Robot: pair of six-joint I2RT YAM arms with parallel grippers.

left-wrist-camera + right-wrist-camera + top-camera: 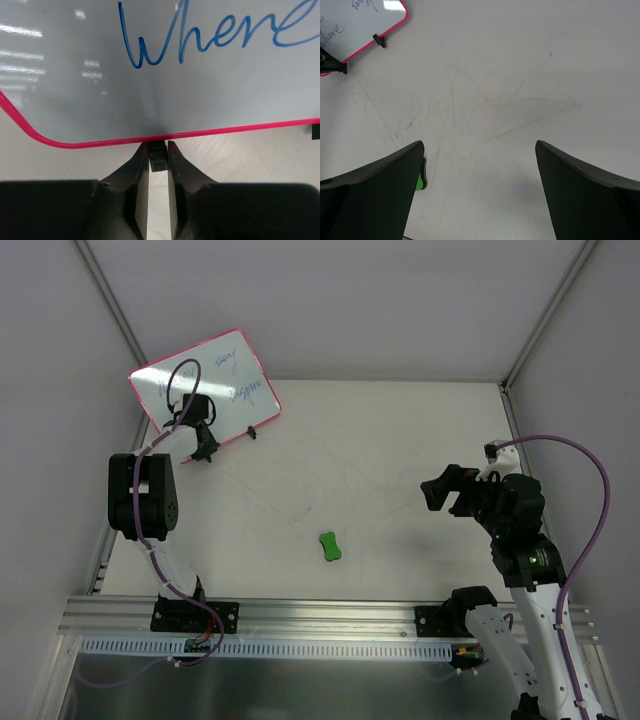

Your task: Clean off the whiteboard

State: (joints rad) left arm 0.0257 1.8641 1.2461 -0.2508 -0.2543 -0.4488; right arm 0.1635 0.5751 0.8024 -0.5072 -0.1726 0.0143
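The whiteboard [205, 385] stands tilted at the back left, pink-framed, with blue writing on it. In the left wrist view its lower edge [200, 90] fills the top. My left gripper [205, 452] is at the board's bottom edge, jaws shut [158, 150] on one small black foot [158, 160] of the stand. The other foot [252, 432] stands free. My right gripper [448, 490] hovers wide open over the table at the right, with nothing between its fingers [479, 150]. The board's corner [365, 25] shows far off in the right wrist view.
A small green bone-shaped eraser [330, 546] lies mid-table near the front, and peeks out beside my right gripper's left finger [420, 181]. Grey walls close in the table at the back and sides. A metal rail [330, 615] runs along the near edge.
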